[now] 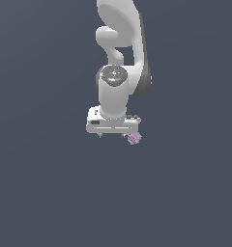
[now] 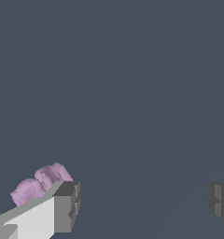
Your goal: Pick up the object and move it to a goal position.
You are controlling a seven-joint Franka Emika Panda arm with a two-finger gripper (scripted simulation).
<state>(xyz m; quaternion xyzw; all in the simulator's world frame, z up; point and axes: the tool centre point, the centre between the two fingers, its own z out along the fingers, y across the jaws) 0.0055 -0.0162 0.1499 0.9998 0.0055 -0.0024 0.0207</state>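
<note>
The task looks barely begun. The hand [image 1: 112, 134] hangs at the centre of the exterior view, pointing down over the dark surface [image 1: 40, 193], and its jaws stand wide apart with nothing between them: in the wrist view the two fingers [image 2: 67, 205] sit at opposite lower corners of the frame with only bare surface in the gap. The object [image 1: 134, 139] lies just right of centre in the exterior view, below the right end of the hand's body and beside its right fingertip, so outside the jaws, not between them. The wrist view agrees: the object [image 2: 39, 183] shows at the lower left of that frame, on the outer side of one finger and partly hidden by it; whether it touches that finger cannot be told. How high the fingertips are above the surface cannot be told either. What is left, then, is nearly everything: the hand would probably need to shift sideways toward the object until it straddles it, close, lift, and carry it off. No goal marker shows in either view, so where the object must go is unknown. Nothing else lies on the surface, and the only obstacle in sight is the finger nearest the object, which could knock it away on a careless descent.
</note>
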